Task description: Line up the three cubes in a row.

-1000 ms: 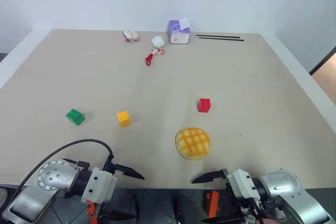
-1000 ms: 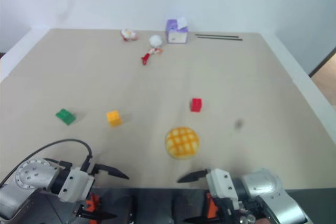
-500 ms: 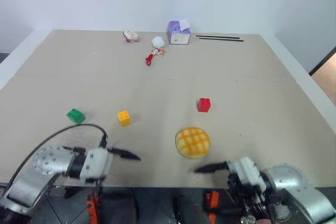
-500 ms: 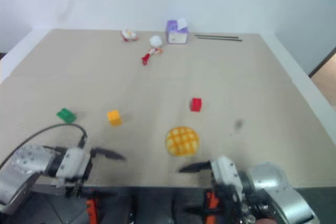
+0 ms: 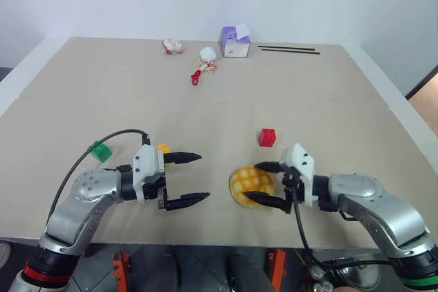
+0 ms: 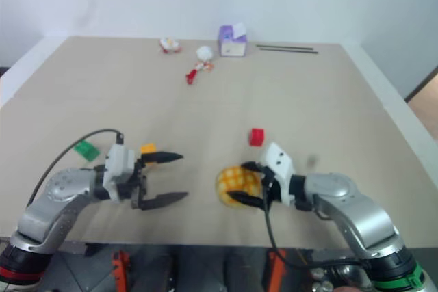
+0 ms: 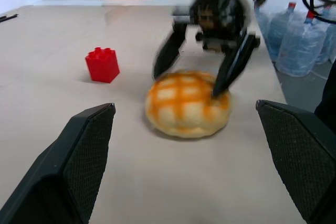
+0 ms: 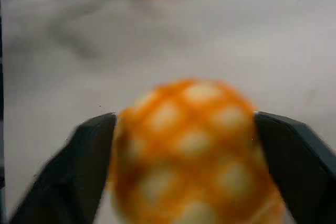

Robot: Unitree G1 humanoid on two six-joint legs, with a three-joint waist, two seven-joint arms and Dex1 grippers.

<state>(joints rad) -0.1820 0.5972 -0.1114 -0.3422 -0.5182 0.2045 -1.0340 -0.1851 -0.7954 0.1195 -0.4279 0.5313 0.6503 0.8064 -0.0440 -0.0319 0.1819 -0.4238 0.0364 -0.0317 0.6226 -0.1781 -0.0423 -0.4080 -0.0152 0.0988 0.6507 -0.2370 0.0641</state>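
The green cube (image 5: 100,150) lies at the left of the table and the red cube (image 5: 267,137) right of centre. The yellow-orange cube (image 5: 162,148) sits between them, partly hidden behind my left gripper (image 5: 195,179). That gripper is open and empty, hovering level and pointing right toward the yellow grid-patterned bun (image 5: 248,186). My right gripper (image 5: 261,184) is open, with one finger on each side of the bun, which rests on the table. In the left wrist view the red cube (image 7: 103,65) stands beside the bun (image 7: 188,103).
A purple-and-white box (image 5: 234,41), a white ball (image 5: 207,53), small red-and-white toys (image 5: 171,46) and two black sticks (image 5: 287,49) lie along the far edge. The table's front edge runs just under both arms. Water bottles (image 7: 294,40) stand off the table.
Both arms rose from below the table's front edge and moved forward over it. The right gripper came around the bun and its fingers stayed open. The left gripper now hovers beside the yellow-orange cube.
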